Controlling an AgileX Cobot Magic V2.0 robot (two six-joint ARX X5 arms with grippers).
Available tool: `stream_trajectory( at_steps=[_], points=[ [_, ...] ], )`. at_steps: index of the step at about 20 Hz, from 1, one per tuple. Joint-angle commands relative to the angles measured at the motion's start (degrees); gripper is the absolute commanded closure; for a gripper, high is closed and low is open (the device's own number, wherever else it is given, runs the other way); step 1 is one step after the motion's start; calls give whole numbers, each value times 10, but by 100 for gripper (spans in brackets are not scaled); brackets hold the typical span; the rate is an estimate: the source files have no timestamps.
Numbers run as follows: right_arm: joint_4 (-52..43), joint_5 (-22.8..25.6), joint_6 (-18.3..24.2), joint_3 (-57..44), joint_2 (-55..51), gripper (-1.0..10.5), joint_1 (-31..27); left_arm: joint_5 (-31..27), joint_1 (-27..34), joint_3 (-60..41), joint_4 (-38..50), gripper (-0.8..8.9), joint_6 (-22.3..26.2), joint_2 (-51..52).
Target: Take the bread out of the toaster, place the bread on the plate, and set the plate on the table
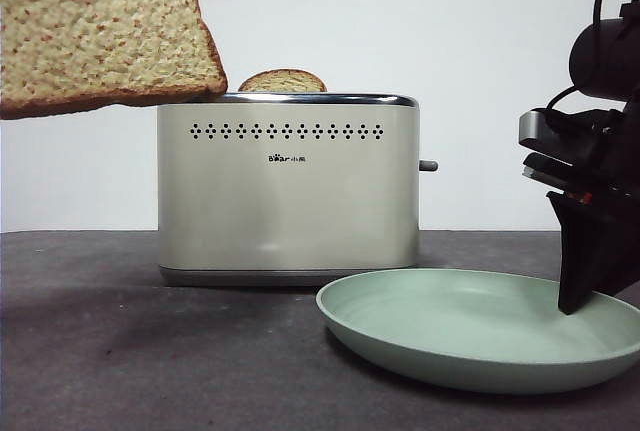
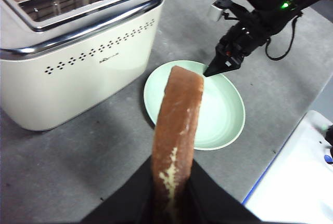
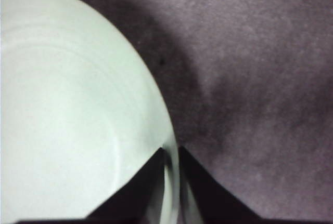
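Left gripper [image 2: 171,203] jaws pinch tan speckled wholegrain bread slice [image 1: 100,26], held in air clear of boxy cream toaster [image 1: 288,191], above dark grey matte desk [image 1: 150,361]. Second slice [image 1: 282,82] sits in toaster slot, domed top showing. Right gripper [image 3: 171,169] jaws clamp rim of pale mint-green round plate [image 1: 470,336]; plate on desk just beside toaster.

Toaster [image 1: 288,201] satin cream, chrome rim; plate [image 1: 480,336] matte.
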State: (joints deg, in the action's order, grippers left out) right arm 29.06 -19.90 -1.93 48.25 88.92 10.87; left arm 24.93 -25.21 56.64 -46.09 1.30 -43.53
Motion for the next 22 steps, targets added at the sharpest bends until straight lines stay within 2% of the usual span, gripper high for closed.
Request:
stream_trajectory(
  at_steps=[1,5,7,10,15,22],
  points=[
    [-4,4,-2,8,12,944,3,20,-3,6,11,810,-8,-2],
    [-3,-5,-2,8,8,944,3,48,-3,6,14,810,-10,-3],
    [-3,-31,-4,8,-3,944,4,59,-3,6,18,810,-16,-3],
    [-3,-61,-12,8,-31,944,14,77,-3,6,33,810,-47,-3],
    [1,-63,-31,8,-86,944,56,122,-3,6,68,810,-86,-10],
    [-17,-62,-70,8,-140,944,132,156,-3,6,69,810,-65,-66]
  ],
)
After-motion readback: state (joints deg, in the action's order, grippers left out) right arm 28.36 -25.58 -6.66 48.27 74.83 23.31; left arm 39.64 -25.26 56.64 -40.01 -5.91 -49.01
